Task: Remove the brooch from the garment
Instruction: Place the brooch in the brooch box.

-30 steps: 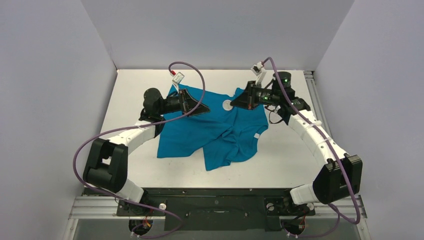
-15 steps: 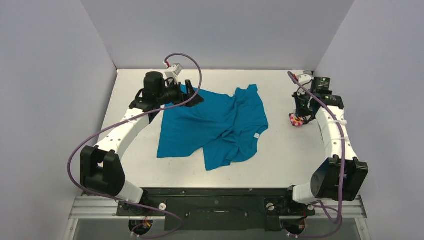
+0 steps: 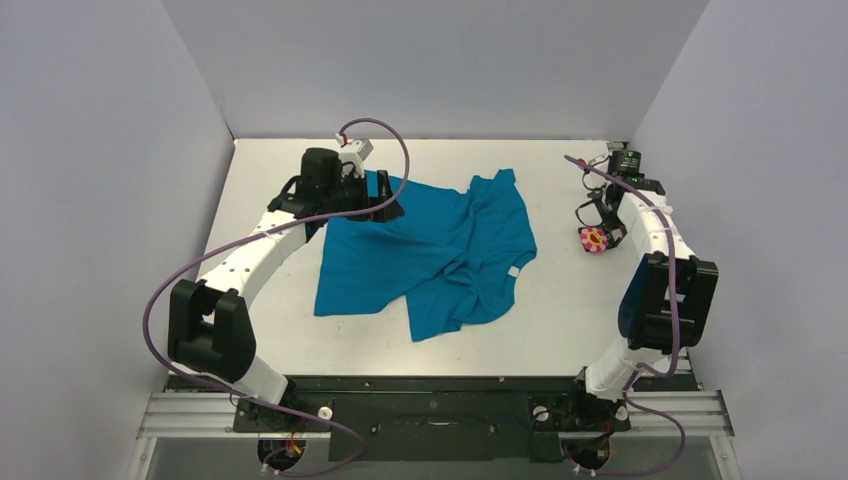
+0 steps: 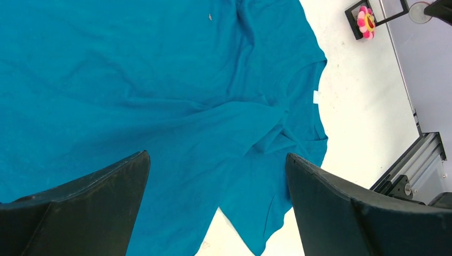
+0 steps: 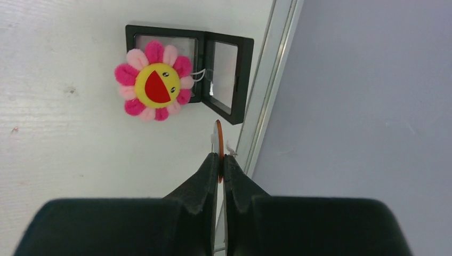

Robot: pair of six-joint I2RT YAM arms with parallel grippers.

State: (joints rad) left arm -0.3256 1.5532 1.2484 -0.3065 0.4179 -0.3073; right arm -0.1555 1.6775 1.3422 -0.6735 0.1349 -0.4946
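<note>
The teal garment (image 3: 430, 250) lies crumpled in the middle of the table and fills the left wrist view (image 4: 160, 96). The pink-petalled brooch (image 3: 594, 239) lies off it, on the white table at the right, partly over a small open black case (image 5: 218, 64). It is face up in the right wrist view (image 5: 154, 88) and small in the left wrist view (image 4: 365, 21). My right gripper (image 3: 600, 216) hangs just behind the brooch, shut (image 5: 220, 160) on a thin orange-edged disc (image 5: 217, 141). My left gripper (image 3: 388, 200) hovers open and empty (image 4: 217, 156) over the shirt's far left part.
A metal rail (image 3: 625, 190) and the grey side wall (image 5: 373, 106) run close along the right of the brooch. The back wall stands well beyond both wrists. A white label (image 3: 512, 271) shows at the shirt's collar. Purple cables loop over both arms.
My right gripper has left its place above the shirt's far part and swung to the table's right side; the brooch now lies there off the shirt. My left gripper has stayed open over the shirt and come down a little.
</note>
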